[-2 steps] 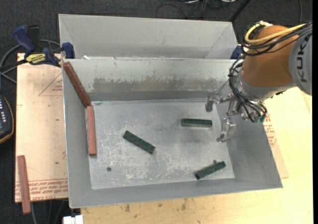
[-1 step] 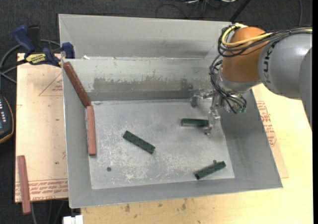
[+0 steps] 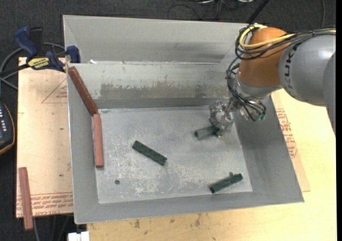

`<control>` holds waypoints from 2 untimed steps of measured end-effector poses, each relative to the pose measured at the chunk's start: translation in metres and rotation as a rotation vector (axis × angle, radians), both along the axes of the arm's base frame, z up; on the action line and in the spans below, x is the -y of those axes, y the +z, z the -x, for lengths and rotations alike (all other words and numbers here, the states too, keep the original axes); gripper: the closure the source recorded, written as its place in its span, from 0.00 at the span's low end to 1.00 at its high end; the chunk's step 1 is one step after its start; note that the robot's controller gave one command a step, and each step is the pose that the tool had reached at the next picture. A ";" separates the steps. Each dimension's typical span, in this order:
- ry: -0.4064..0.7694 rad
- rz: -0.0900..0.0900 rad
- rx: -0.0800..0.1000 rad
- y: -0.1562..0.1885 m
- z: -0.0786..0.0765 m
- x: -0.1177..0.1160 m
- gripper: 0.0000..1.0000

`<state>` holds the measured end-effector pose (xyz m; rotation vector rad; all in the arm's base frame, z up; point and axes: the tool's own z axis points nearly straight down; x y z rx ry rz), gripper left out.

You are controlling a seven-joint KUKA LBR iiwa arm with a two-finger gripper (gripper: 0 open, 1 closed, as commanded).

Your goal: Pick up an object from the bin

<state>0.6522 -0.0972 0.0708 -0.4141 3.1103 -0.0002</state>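
Note:
My gripper [image 3: 219,118] hangs low over the right back part of the bin floor, under the orange wrist cover. Right beneath it lies a short dark green bar [image 3: 205,134], whose right end meets the gripper's lower tip; whether it is gripped I cannot tell. A longer dark green bar [image 3: 149,153] lies slanted in the middle of the floor, well to the gripper's left. A third dark green bar [image 3: 225,183] rests near the front right corner.
A reddish-brown strip [image 3: 98,141] lies along the bin's left wall, and a second one [image 3: 82,91] leans up the left wall behind it. The arm and its cables reach in over the right rim.

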 end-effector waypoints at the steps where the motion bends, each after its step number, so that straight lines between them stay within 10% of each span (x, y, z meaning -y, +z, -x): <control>1: 0.073 0.003 0.009 0.128 -0.003 0.025 1.00; 2: 0.191 0.004 0.007 0.202 0.027 0.041 1.00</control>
